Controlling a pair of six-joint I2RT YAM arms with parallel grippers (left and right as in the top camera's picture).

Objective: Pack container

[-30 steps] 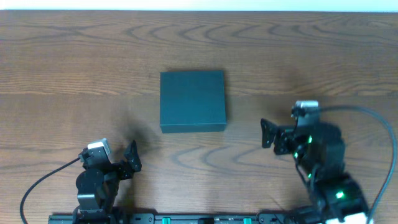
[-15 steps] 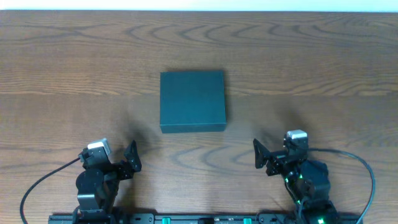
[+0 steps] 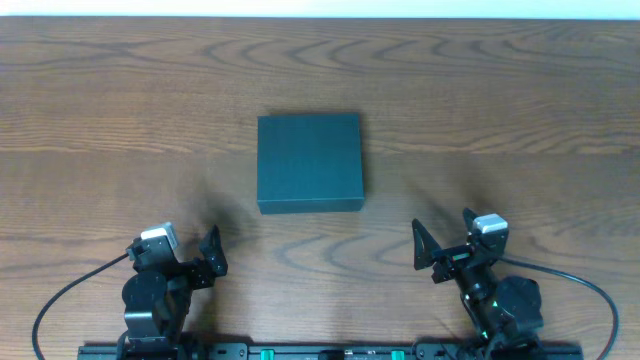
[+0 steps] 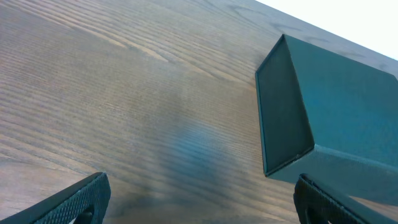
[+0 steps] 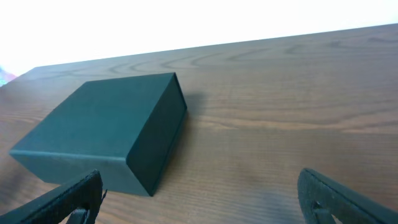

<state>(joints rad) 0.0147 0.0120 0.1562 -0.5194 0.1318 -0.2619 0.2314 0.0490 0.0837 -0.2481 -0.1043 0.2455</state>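
Container [image 3: 309, 160]: closed, middle of table [image 3: 520, 90]
My left gripper [image 3: 212, 252]: jaws wide apart, empty
My right gripper [image 3: 443, 235]: jaws wide apart, empty

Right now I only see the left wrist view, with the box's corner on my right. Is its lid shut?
Observer: Yes. Overhead, the box lies flat and shut, mid-table.
Operator: Where are the right fingers?
Observer: Near the front edge, right of the box, open, empty and clear of it.
Operator: Anything else out?
Observer: No. Overhead shows only the box on the table.
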